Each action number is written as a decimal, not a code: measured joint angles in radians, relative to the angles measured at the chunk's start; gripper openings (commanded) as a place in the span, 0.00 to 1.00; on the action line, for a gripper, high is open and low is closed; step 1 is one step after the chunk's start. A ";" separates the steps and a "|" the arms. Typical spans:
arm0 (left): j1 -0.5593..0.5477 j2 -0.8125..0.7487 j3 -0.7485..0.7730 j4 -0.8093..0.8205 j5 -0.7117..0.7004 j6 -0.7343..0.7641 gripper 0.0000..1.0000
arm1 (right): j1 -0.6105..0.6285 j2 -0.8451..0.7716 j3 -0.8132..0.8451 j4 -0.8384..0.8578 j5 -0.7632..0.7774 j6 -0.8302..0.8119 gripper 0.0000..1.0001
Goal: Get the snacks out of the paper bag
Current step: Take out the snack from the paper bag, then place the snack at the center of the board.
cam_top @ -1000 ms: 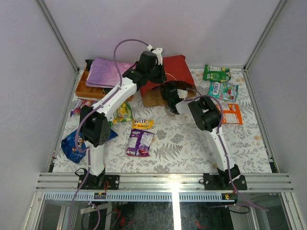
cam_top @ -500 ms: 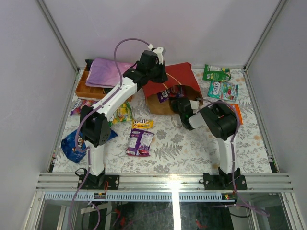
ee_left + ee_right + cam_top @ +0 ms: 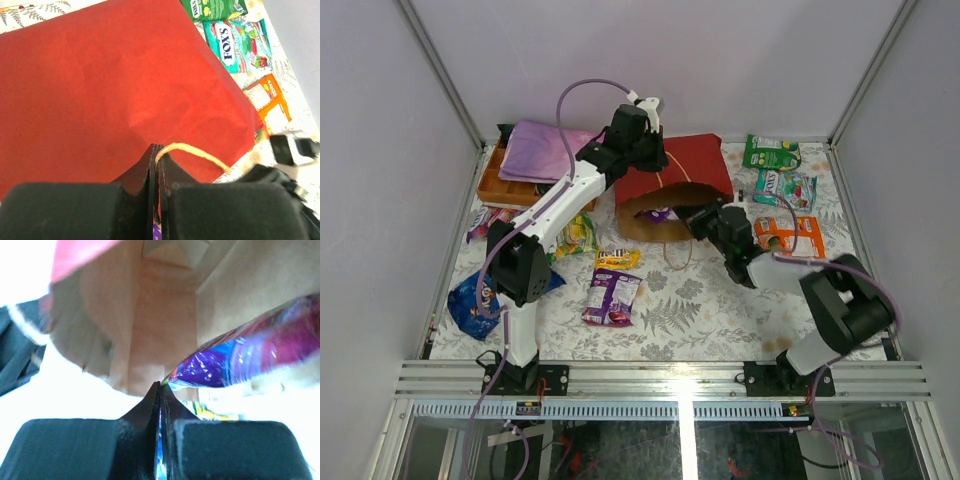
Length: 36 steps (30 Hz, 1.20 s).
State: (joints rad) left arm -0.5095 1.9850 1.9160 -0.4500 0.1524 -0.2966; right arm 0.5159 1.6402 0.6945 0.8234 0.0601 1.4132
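Paper bag (image 3: 672, 168): outside red paper, matt, smooth w/ soft creases; inside brown kraft, matt, a bit rougher. Cord handle (image 3: 196, 153) on bag: thin yellowish twine. Purple packet (image 3: 250, 352) in bag mouth: glossy foil, crinkled, bright reflections. Right of bag, green pack (image 3: 771, 152), Fox's pack (image 3: 785, 188) & orange pack (image 3: 806, 240): glossy plastic film. Left of bag: tray (image 3: 498, 188) orange wood, smooth; cloth (image 3: 540, 150) on it pink-purple fabric, matt. Table cover (image 3: 720, 310) under bag: matt, fern print. Left gripper (image 3: 156, 150) & right gripper (image 3: 160, 387): fingers matt black plastic.
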 measured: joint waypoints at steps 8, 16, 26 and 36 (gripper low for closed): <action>0.001 0.002 0.000 0.000 -0.027 0.000 0.00 | 0.008 -0.452 -0.258 -0.213 -0.047 -0.113 0.00; 0.008 0.028 0.000 -0.002 -0.050 0.000 0.00 | 0.008 -0.785 -0.355 -0.520 -0.251 -0.295 0.00; 0.018 0.030 -0.006 -0.001 -0.074 -0.001 0.00 | 0.009 -0.937 -0.429 -0.773 -0.373 -0.384 0.00; 0.020 0.029 -0.016 -0.014 -0.079 0.017 0.00 | 0.008 -0.745 -0.492 -0.689 -0.374 -0.378 0.00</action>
State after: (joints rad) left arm -0.4892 2.0144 1.9003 -0.4637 0.0734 -0.2794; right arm 0.5243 0.8948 0.2024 0.1349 -0.3141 1.0351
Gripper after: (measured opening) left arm 0.001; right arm 0.010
